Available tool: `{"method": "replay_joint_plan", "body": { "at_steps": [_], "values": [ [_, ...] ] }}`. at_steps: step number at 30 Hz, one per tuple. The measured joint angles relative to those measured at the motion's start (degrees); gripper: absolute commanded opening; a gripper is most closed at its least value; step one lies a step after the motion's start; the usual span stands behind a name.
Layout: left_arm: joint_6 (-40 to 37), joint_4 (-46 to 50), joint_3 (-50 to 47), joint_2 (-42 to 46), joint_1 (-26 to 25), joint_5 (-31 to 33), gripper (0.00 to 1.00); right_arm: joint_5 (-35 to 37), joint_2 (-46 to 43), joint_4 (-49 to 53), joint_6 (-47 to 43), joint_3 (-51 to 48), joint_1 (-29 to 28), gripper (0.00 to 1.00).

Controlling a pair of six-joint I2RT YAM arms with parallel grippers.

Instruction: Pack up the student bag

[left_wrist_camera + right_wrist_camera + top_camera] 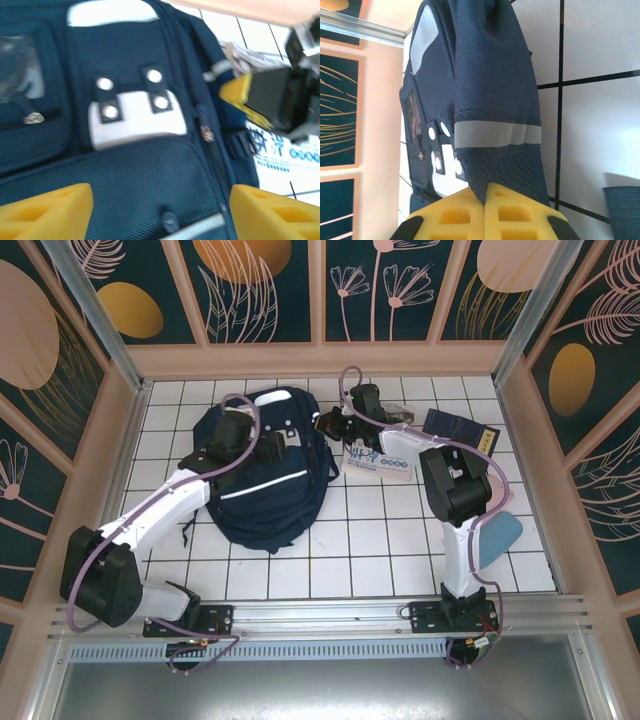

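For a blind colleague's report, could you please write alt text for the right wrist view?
The yellow right gripper is shut on a fold of the navy student bag, near a grey reflective stripe. White table tiles lie to the right.

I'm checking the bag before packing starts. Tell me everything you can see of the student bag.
The student bag is dark navy woven fabric with thin pale stripes, a grey-white snap patch, zipped pockets and a mesh piece crossed by a grey band. It lies front up on the white tiled table. The right gripper is shut on the mesh piece, and the left gripper hangs open over the bag's front.
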State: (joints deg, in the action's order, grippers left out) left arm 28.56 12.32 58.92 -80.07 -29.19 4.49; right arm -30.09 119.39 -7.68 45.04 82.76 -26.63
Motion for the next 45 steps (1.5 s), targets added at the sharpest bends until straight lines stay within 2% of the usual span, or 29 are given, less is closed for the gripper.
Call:
{"method": "replay_joint_plan", "body": {
  "at_steps": [5,9,13,17,23,28,29,30,31,33,35,37,41,45],
  "values": [
    [1.0,3.5,2.1,-3.5,-10.1,3.3,0.6,-2.7,0.0,-2.0,4.6,0.0,-0.1,0.0],
    [2.9,3.8,4.1,-8.9,-14.7,2.0,0.52,-4.7,0.0,-3.8,7.0,0.0,-0.2,0.0],
    [3.9,5.0,8.1,-15.4,-16.2,1.9,0.47,-6.1,0.0,-4.3,8.1,0.0,-0.1,0.0],
    [5.2,9.5,15.5,-22.2,-16.6,6.4,0.43,-6.5,0.0,-4.6,8.5,0.0,-0.1,0.0],
    [5.9,14.2,20.5,-25.7,-16.7,10.4,0.35,-6.5,0.0,-4.6,8.5,0.0,-0.1,0.0],
    [6.6,16.9,22.3,-26.7,-16.7,13.4,0.17,-6.5,0.0,-4.6,8.5,0.0,-0.1,0.0],
    [6.7,17.1,22.4,-26.7,-16.7,13.8,0.11,-6.5,0.0,-4.6,8.5,0.0,-0.1,0.0],
    [6.7,17.4,22.4,-26.7,-16.7,14.2,0.02,-6.5,0.0,-4.6,8.5,0.0,-0.1,0.03],
    [6.8,17.7,22.4,-26.7,-16.7,14.5,0.0,-6.5,0.0,-4.6,8.5,-0.1,-0.1,0.1],
    [6.8,18.0,22.5,-26.7,-16.7,14.9,0.0,-6.4,0.0,-4.6,8.1,-0.3,0.0,0.33],
    [6.5,18.1,22.5,-26.7,-16.8,15.2,0.0,-6.1,-0.4,-4.4,7.4,-1.0,0.3,0.51],
    [5.9,18.1,22.3,-26.2,-16.8,15.5,0.0,-5.4,-2.0,-4.0,5.6,-2.2,0.7,0.6],
    [3.8,17.9,20.3,-21.7,-16.8,15.3,0.0,-4.5,-8.2,-3.0,2.1,-6.9,3.0,0.6],
    [2.0,17.6,18.1,-15.5,-16.0,13.8,0.0,-5.7,-13.2,-3.7,-1.8,-12.5,5.6,0.52]
  ]
}}
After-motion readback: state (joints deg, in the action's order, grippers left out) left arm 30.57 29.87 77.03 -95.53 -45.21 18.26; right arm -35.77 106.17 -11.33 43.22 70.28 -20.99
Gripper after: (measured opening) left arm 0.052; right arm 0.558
